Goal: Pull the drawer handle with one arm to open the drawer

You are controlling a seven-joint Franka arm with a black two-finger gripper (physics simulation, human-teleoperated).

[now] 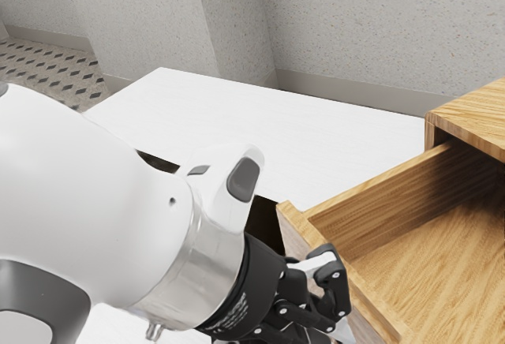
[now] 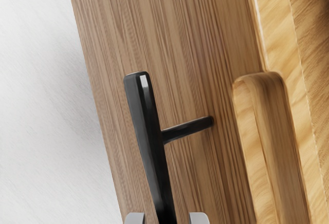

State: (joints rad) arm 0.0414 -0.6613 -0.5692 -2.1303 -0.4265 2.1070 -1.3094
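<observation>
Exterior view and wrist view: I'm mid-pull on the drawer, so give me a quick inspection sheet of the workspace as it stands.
Surface: white table, smooth and matt.
Job's things: drawer drawn well out of the wooden cabinet; black handle on its front.
Clutter: nothing seen.
Grippers: pincer at the drawer's front, level with the handle; grip cannot be judged.
Cables: nothing seen.
Surroundings: grey speckled walls, patterned floor tiles.

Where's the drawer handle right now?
Wrist view: the black handle stands on a short post off the wooden drawer front, white tabletop beside it.
</observation>
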